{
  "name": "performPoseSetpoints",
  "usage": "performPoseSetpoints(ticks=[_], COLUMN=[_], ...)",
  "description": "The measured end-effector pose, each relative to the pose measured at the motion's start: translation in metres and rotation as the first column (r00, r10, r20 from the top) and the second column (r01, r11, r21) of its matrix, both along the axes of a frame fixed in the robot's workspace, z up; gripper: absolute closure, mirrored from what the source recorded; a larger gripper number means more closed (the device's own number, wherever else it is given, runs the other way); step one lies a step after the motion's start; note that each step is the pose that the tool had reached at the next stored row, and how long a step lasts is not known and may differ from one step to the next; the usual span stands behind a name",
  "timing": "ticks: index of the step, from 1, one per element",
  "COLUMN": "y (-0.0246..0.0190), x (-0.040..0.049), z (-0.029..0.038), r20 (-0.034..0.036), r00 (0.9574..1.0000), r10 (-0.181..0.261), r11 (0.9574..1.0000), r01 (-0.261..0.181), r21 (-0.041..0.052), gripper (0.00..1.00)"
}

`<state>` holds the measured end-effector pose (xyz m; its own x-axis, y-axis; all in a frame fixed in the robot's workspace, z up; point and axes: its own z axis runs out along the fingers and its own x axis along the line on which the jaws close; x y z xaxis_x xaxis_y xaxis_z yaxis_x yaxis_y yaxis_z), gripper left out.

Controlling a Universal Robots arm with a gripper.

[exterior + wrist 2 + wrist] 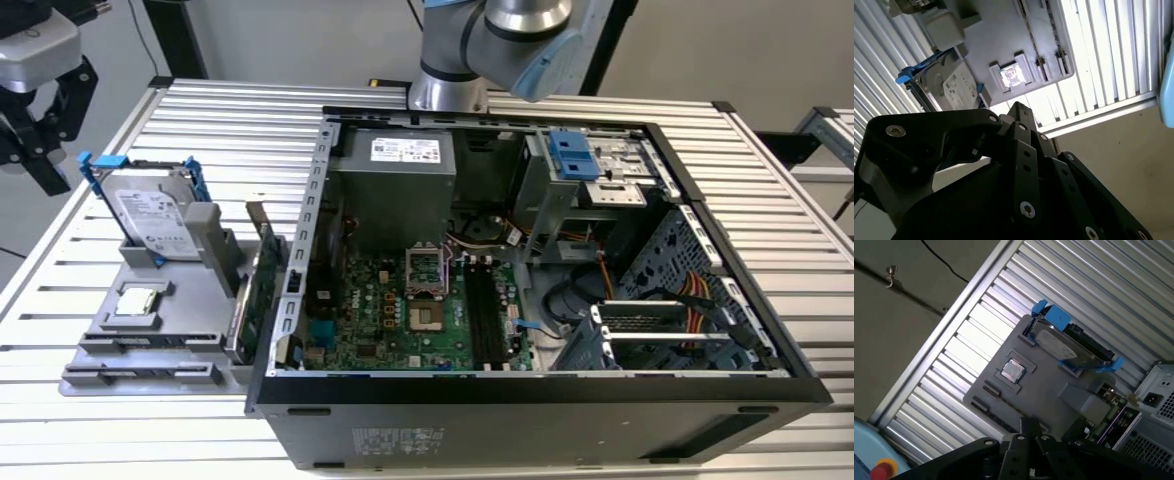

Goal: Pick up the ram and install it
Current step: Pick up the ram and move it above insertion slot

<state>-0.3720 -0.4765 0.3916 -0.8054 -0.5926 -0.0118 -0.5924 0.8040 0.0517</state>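
My gripper [56,183] hangs at the exterior view's far left, above the table's edge and beside the grey parts holder [180,300]. Its black fingers look closed together with nothing between them in both wrist views [1018,106] [1029,424]. The ram is hidden or out of view; I cannot pick it out on the holder or in the case. The motherboard's black memory slots [487,320] lie inside the open computer case [534,405], far from the gripper.
On the holder stand a hard drive in a blue bracket [144,215], a processor chip [138,300] and a dark green expansion card [267,265]. The arm's base [454,70] rises behind the case. Everything rests on a slatted metal table [787,240].
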Motion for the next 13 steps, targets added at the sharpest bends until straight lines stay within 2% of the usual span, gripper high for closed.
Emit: performPoseSetpoints(ticks=[9, 13], y=[0.0, 0.0], x=[0.0, 0.0], z=[0.0, 0.0], r20=[0.0, 0.0001], r00=[0.9976, 0.9918], r10=[0.069, 0.128], r11=[0.9976, 0.9918], r01=[-0.069, -0.128], r21=[0.0, 0.0001], gripper=[1.0, 1.0])
